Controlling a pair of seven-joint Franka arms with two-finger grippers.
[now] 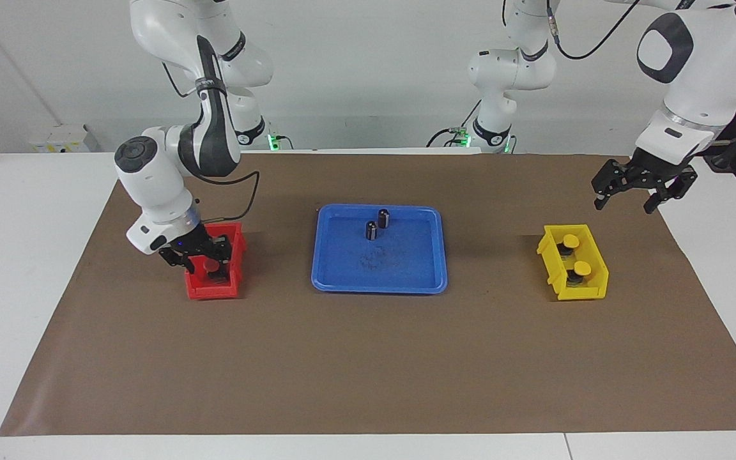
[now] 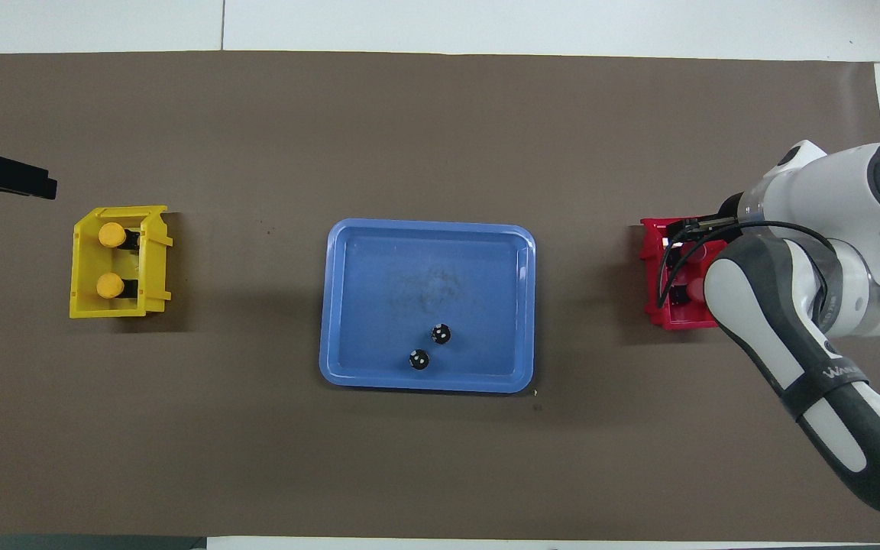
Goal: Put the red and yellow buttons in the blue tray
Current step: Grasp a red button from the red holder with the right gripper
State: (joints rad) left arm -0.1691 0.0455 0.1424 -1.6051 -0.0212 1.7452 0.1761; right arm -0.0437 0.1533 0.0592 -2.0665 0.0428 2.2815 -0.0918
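Brown mat (image 1: pixel 368 358), right jaws coming down over red button (image 1: pixel 213 264)

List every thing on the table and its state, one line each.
Blue tray: no buttons in it, two dark cylinders standing upright.
Yellow buttons: both in the yellow bin.
Red buttons: in the red bin, largely hidden.
Right pincer: coming down just above the red bin.
Left pincer: open, waiting in the air.
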